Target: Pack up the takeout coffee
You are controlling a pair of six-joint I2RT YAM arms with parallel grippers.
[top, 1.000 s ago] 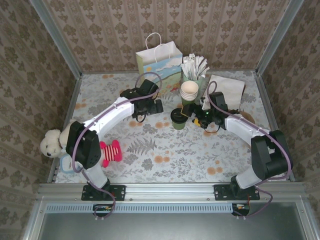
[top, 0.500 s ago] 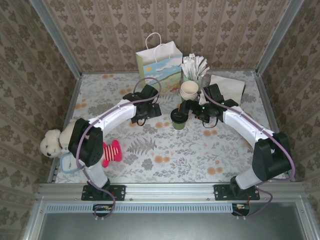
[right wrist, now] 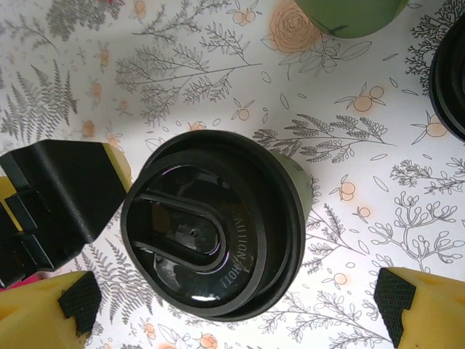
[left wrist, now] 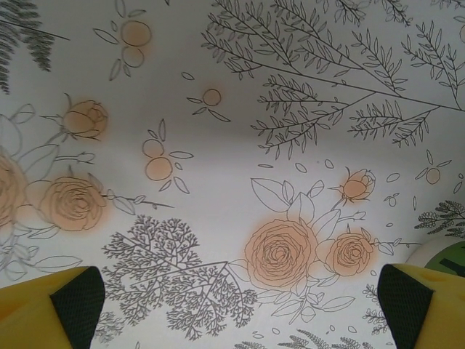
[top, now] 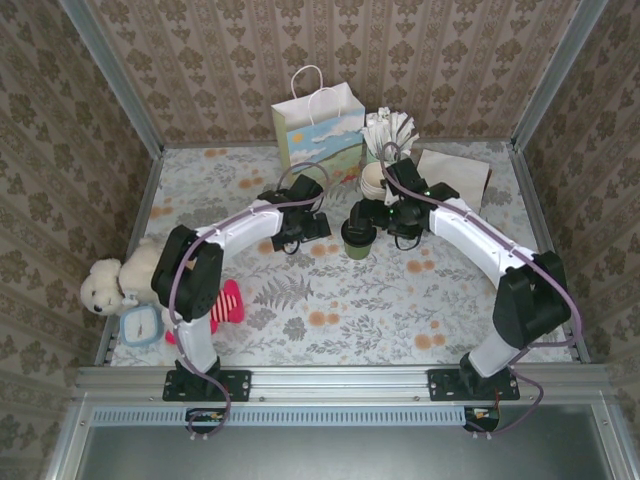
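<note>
The coffee stands upright on the floral worktop, lid on, in front of the bag. The right jaws hang over it spread wide and hold nothing, their pads low on either side of the lid in the wrist view. The left jaws, near the cup on its left, are also wide open and empty.

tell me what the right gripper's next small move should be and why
Probably lower the right gripper straight down around the takeout coffee. Its fingers are wide open, the cup sits roughly centred between them, and nothing is gripped yet, so descending before closing seems the sensible step.
</note>
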